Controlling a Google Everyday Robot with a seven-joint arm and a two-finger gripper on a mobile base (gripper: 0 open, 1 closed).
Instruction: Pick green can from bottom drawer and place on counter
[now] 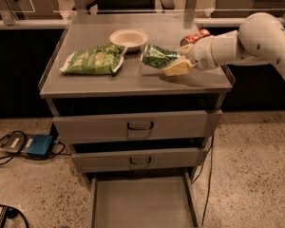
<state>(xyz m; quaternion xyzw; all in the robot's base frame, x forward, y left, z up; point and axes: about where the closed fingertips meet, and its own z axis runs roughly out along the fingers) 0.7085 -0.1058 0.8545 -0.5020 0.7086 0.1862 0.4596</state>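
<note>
claw (pixel 176 59) releases green can (pixel 156 56) sideways over counter (pixel 133 80)

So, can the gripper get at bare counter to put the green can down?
Probably yes: the gripper, opening around the green can, hangs over open counter between the chip bag and the red can.

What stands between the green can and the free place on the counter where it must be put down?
Nothing visible. The pincer releases the green can tilted over the counter, with bare counter just below it. The chip bag lies further left in the picture, and the bowl stands behind.
</note>
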